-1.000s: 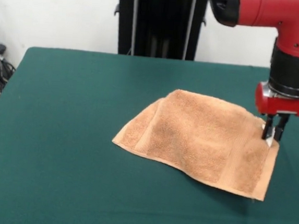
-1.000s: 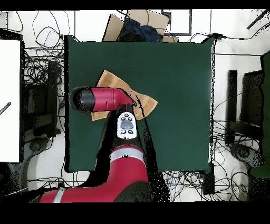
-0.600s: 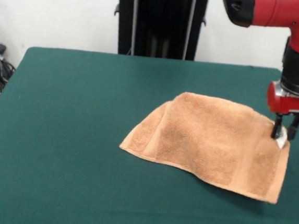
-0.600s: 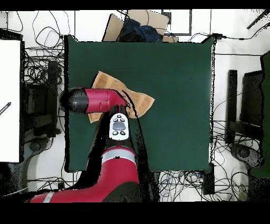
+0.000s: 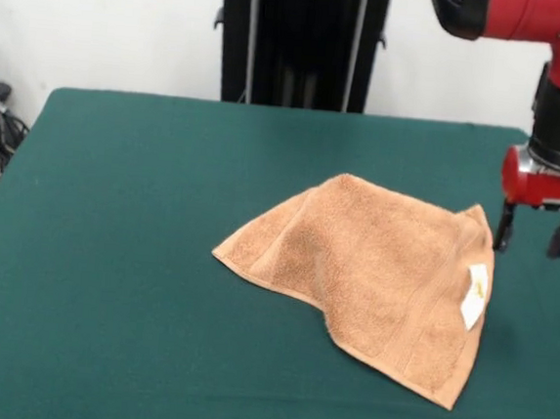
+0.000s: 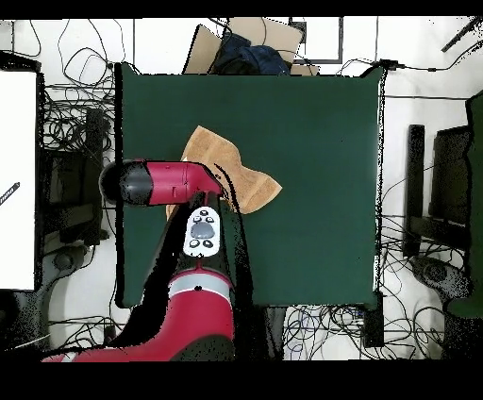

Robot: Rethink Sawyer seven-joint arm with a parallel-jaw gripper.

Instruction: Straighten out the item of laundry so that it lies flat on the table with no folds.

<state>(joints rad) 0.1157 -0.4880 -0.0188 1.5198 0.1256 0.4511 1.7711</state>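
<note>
Claw (image 5: 532,232) of the red arm hangs with its fingers spread and empty, just off the edge of the towel (image 5: 373,267) where a white label (image 5: 477,283) shows. Seen from the front, the towel lies crumpled on the green desk (image 5: 119,254) directly beside the claw, stretching away from it toward the desk's middle; its raised centre suggests folds remain. From overhead the arm covers much of the cloth (image 6: 236,175), so how far the hidden part is creased cannot be told.

Judging by this, the task is unfinished and the next grip matters. A good move would be to take a single layer at the corner nearest the claw, low to the desk, then draw it outward and away from the bunched centre, keeping the pull shallow so the cloth slides flat rather than lifting. Pinching two layers together would likely drag the fold along instead of opening it.
</note>
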